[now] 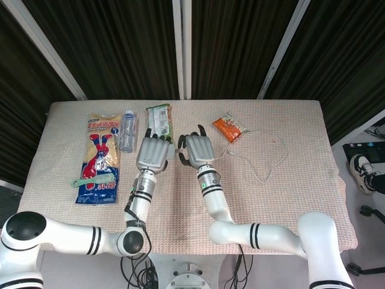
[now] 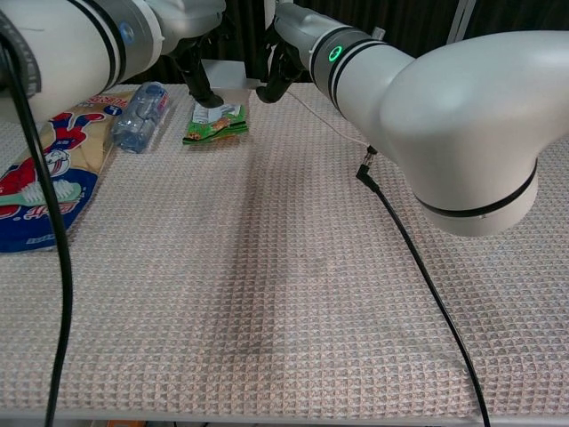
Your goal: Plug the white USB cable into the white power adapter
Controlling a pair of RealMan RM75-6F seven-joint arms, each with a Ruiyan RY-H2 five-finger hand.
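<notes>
Fingers (image 1: 157, 139) of both hands curl over something white (adapter probably, grip unclear); bare cloth (image 1: 301, 198) nearside.

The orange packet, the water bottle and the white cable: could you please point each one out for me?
orange packet (image 1: 229, 128), head view, middle of the wrapper.
water bottle (image 2: 140, 116), chest view, middle of its clear body.
white cable (image 1: 278, 161), head view, on the loop's right-hand curve.

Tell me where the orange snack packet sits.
In the head view, the orange snack packet lies at the table's far edge, right of the right hand, beside the white cable.
</notes>
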